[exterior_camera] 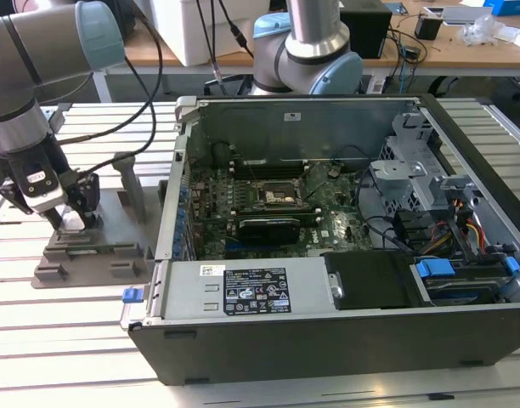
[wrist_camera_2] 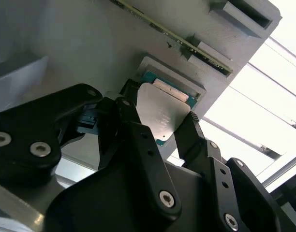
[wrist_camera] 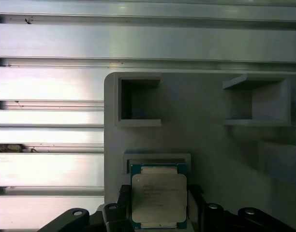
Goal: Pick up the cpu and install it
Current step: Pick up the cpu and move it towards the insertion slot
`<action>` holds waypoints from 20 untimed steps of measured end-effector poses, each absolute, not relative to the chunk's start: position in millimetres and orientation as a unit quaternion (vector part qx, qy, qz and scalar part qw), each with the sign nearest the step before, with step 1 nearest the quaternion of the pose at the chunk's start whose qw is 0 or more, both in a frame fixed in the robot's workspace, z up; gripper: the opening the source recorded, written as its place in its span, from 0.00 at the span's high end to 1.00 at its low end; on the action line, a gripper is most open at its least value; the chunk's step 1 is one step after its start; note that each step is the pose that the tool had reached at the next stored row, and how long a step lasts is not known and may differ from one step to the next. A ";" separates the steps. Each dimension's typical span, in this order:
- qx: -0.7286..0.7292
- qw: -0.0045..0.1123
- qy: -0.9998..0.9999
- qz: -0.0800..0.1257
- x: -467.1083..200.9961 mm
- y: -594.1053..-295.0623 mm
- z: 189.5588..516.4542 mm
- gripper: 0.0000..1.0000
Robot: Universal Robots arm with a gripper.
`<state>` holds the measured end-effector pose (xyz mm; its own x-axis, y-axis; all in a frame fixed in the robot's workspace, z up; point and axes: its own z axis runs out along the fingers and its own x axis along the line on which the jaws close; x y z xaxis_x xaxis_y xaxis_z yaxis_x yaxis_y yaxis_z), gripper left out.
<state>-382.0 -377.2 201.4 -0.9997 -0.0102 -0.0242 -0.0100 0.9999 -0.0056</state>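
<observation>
Gripper point(exterior_camera: 73, 223) was down on the grey plastic tray point(exterior_camera: 94, 255) at the exterior view's left, well apart from the open dark grey computer case point(exterior_camera: 345, 340) on the slatted aluminium table point(exterior_camera: 73, 348). The small flat square cpu with the silvery-grey metal top and thin green edge point(wrist_camera: 159, 199) sat in the tray's shallow square recess, dead centre between the jaws. In the second wrist view the black fingers point(wrist_camera_2: 138, 140) flanked the cpu point(wrist_camera_2: 162, 108) on two opposite sides, tips against its edges. I read that as clamped on the chip, though the angle was poor and I couldn't rule out a hairline gap. The chip looked flat and level with the recess, not lifted. The black-framed square motherboard socket point(exterior_camera: 281, 195) inside the case stood open to view, with nothing near it.
</observation>
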 end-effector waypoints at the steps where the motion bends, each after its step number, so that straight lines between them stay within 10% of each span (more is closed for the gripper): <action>1: -0.005 0.012 1.000 -0.003 -382.0 -377.3 206.1 0.45; 20: -0.005 0.012 1.000 -0.003 -382.0 -377.2 263.0 0.45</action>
<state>-382.0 -377.2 263.0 -0.9997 -0.0102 -0.0242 -0.0101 0.9999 -0.0057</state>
